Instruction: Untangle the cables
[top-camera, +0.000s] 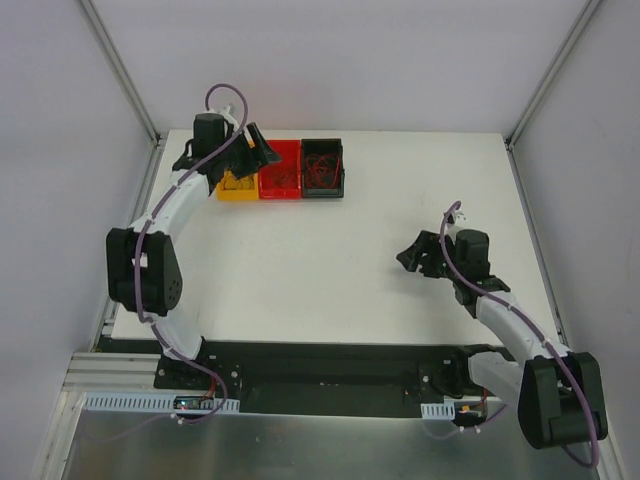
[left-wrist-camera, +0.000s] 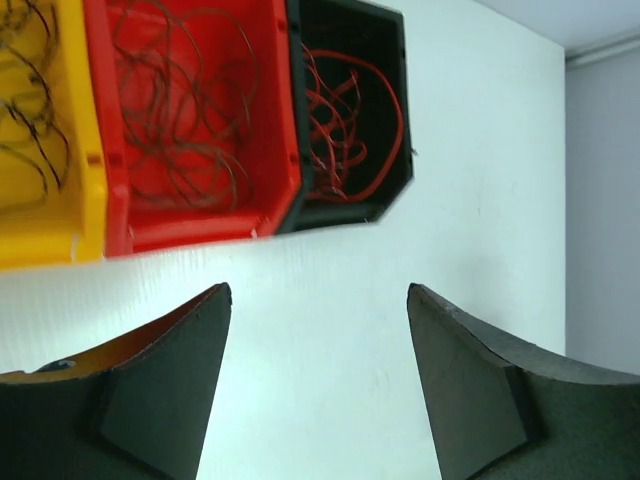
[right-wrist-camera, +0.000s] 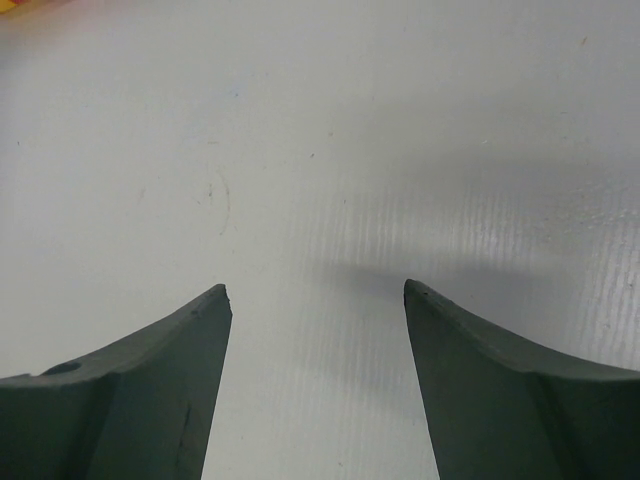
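Thin curly cables lie sorted in three bins at the table's back. Black cables (left-wrist-camera: 30, 120) lie in the yellow bin (top-camera: 235, 187), brown cables (left-wrist-camera: 180, 110) in the red bin (top-camera: 280, 170), and red cables (left-wrist-camera: 345, 125) in the black bin (top-camera: 323, 168). My left gripper (top-camera: 245, 150) is open and empty, hovering over the bins' left end; in the left wrist view it (left-wrist-camera: 318, 292) is above bare table just in front of the bins. My right gripper (top-camera: 412, 256) is open and empty over bare table at the right; it shows the same in the right wrist view (right-wrist-camera: 315, 290).
The white table (top-camera: 330, 260) is ringed by grey walls and metal frame posts. The bins stand in a row at the back left. The left arm curves along the table's left edge.
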